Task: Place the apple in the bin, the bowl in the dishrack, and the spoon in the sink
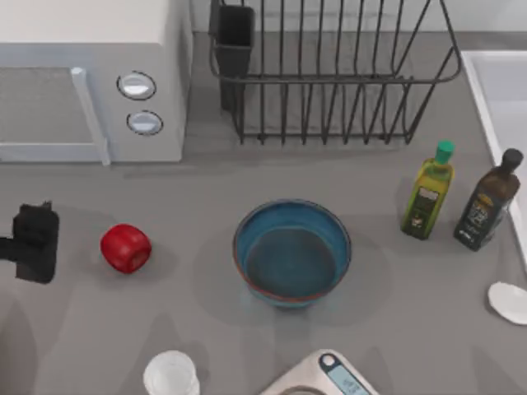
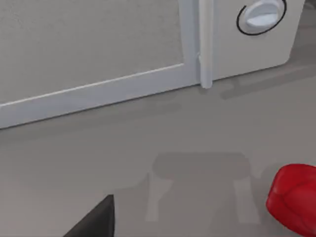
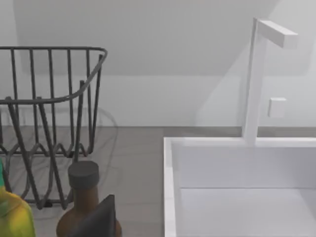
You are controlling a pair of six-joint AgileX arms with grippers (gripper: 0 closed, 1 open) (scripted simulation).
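Two bottles (image 1: pixel 427 191), one apple (image 1: pixel 125 248).

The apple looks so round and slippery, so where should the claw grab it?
Probably across the apple's widest middle, coming straight down from above. It sits alone on the table, with free space on both sides for the fingers. The left claw is beside it, nearest.

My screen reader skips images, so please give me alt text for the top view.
A blue bowl sits mid-table, a red apple to its left beside the left tool. Behind stand a white microwave and black dishrack; two bottles stand near the sink at right.
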